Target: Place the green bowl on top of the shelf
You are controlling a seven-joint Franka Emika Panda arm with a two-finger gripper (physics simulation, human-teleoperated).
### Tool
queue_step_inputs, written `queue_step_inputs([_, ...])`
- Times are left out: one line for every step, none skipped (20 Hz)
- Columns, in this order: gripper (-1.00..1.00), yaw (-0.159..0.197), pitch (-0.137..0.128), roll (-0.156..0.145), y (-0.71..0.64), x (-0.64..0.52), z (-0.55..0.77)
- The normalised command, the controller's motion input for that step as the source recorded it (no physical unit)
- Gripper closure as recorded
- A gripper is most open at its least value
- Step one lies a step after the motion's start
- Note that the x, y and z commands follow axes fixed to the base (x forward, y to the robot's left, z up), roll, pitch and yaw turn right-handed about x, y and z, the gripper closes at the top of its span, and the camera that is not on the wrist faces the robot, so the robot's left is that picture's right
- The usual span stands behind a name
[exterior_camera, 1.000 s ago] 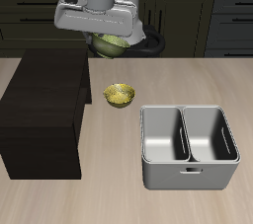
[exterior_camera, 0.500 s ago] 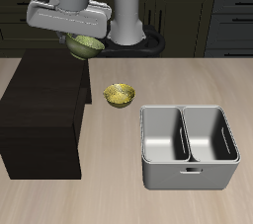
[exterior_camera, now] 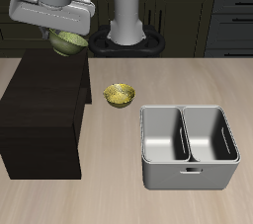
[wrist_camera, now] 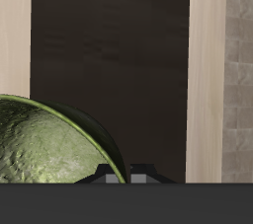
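Observation:
The green bowl (exterior_camera: 67, 42) hangs in the air under my gripper (exterior_camera: 65, 37), which is shut on its rim. It is held above the back part of the shelf (exterior_camera: 44, 105), a large dark brown box with a flat top. In the wrist view the green bowl (wrist_camera: 40, 144) fills the near field, its patterned inside showing, with the shelf top (wrist_camera: 114, 60) below it. The fingers themselves are mostly hidden by the gripper body and the bowl.
A brighter yellow bowl (exterior_camera: 120, 95) sits on the table beside the shelf. A grey metal two-compartment bin (exterior_camera: 189, 146) stands nearer the table's front edge. The robot base (exterior_camera: 126, 21) rises at the back.
My gripper has carried the green bowl sideways from above the yellow bowl to over the shelf's top. Nothing on the table has moved.

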Motion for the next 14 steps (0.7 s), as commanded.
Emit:
queue_step_inputs([1.0, -0.004, -0.002, 0.024, -0.29, 0.04, 0.06])
queue_step_inputs([1.0, -0.009, -0.036, -0.009, -0.31, 0.04, 0.08])
queue_step_inputs([1.0, -0.012, -0.048, 0.022, -0.26, 0.03, 0.1])
queue_step_inputs([1.0, 0.061, -0.056, 0.049, -0.2, 0.03, 0.06])
queue_step_inputs([1.0, 0.025, 0.0, -0.008, -0.23, 0.02, 0.03])
queue_step_inputs([1.0, 0.0, 0.0, 0.0, 0.04, 0.01, 0.0])
queue_step_inputs([1.0, 0.0, 0.0, 0.0, 0.0, 0.0, 0.0])
queue_step_inputs([1.0, 0.0, 0.0, 0.0, 0.0, 0.0, 0.0])
queue_step_inputs([1.0, -0.059, 0.032, 0.022, -0.35, 0.09, 0.02])
queue_step_inputs([1.0, -0.144, -0.032, -0.102, -1.14, 0.26, 0.12])
queue_step_inputs([1.0, 0.024, -0.009, -0.009, -0.21, 0.07, 0.02])
queue_step_inputs([1.0, 0.0, 0.0, 0.0, 0.02, 0.03, -0.01])
queue_step_inputs([1.0, -0.001, -0.004, 0.02, -0.15, 0.08, 0.0])
queue_step_inputs([1.0, 0.0, -0.055, 0.022, -0.24, 0.03, 0.11])
